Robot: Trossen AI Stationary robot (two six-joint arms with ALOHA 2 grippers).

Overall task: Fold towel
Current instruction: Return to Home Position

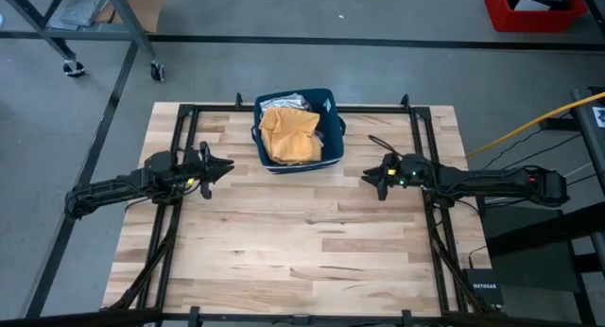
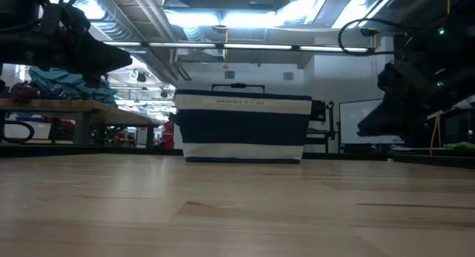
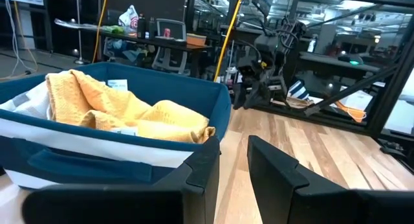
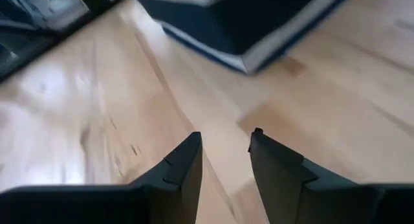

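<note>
A crumpled yellow towel (image 1: 288, 135) lies in a dark blue basket (image 1: 336, 129) with a white band, which stands at the middle of the table's far edge. In the left wrist view the towel (image 3: 123, 107) bulges just above the basket's rim (image 3: 162, 78). My left gripper (image 1: 227, 164) hovers left of the basket, pointing toward the table's right, nearly shut and empty (image 3: 233, 146). My right gripper (image 1: 367, 176) hovers right of the basket, pointing left and tilted down at the bare wood, open and empty (image 4: 225, 134).
A pale silvery item (image 1: 288, 102) lies behind the towel in the basket. Black frame rails (image 1: 180, 223) run along the table's left and right sides and far edge. The near half of the wooden table (image 1: 302, 261) is bare. A red box (image 1: 534, 8) stands on the floor beyond.
</note>
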